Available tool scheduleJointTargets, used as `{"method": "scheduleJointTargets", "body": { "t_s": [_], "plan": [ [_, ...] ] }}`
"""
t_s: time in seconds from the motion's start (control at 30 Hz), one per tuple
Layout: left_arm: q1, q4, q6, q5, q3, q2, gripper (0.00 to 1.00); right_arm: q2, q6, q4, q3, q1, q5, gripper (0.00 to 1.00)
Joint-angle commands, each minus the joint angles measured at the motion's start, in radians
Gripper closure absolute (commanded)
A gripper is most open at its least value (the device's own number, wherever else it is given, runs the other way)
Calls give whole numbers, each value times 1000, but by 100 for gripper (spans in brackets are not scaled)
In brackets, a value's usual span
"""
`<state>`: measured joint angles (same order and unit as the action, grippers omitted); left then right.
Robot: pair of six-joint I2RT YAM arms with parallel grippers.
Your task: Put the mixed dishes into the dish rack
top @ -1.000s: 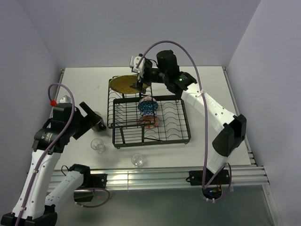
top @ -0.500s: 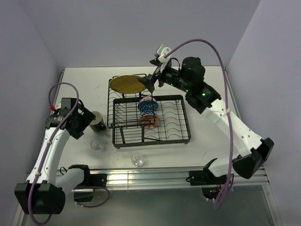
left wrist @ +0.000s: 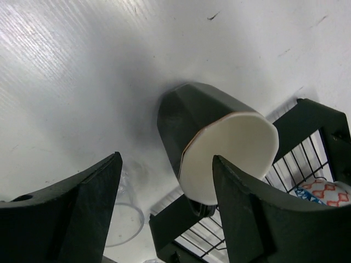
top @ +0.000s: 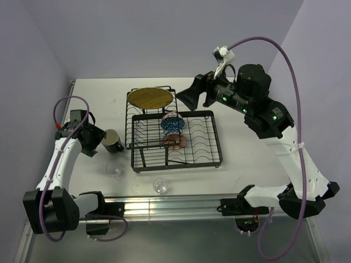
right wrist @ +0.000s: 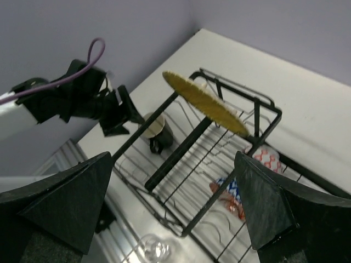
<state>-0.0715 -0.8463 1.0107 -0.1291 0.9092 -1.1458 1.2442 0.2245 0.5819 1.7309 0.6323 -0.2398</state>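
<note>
Left gripper (left wrist: 164, 164): jaws parted, above and to the left of the black mug (left wrist: 214, 139), not yet around it.
Black mug: on the white table (top: 98, 98), cream inside showing, just beside the left edge of the dish rack (top: 203, 155).
Right gripper (top: 191, 98): spread wide, holding nothing, raised near the rack's far right corner.
Round yellow plate (top: 149, 98): lying on top of the rack's raised wire section.
Bowls: small blue patterned bowl (top: 172, 123) and orange-red patterned bowl (top: 175, 141), set in the lower slots.
Clear glass cups: one (top: 114, 169) near the mug, another (top: 160, 187) by the near edge.
</note>
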Motion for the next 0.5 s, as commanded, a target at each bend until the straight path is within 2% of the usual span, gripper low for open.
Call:
{"method": "scheduleJointTargets", "body": {
  "t_s": [0.0, 0.17, 0.37, 0.47],
  "plan": [
    [-4, 67, 2, 2, -6, -35, 29, -37, 55, 177, 36, 4, -35, 0],
    [-4, 111, 5, 34, -7, -104, 34, -141, 13, 182, -42, 3, 16, 0],
    [4, 151, -1, 45, -4, -155, 36, -129, 62, 276, -5, -9, 33, 0],
    [15, 167, -6, 39, 0, -190, 37, -147, 78, 279, -14, -9, 106, 0]
  ]
}}
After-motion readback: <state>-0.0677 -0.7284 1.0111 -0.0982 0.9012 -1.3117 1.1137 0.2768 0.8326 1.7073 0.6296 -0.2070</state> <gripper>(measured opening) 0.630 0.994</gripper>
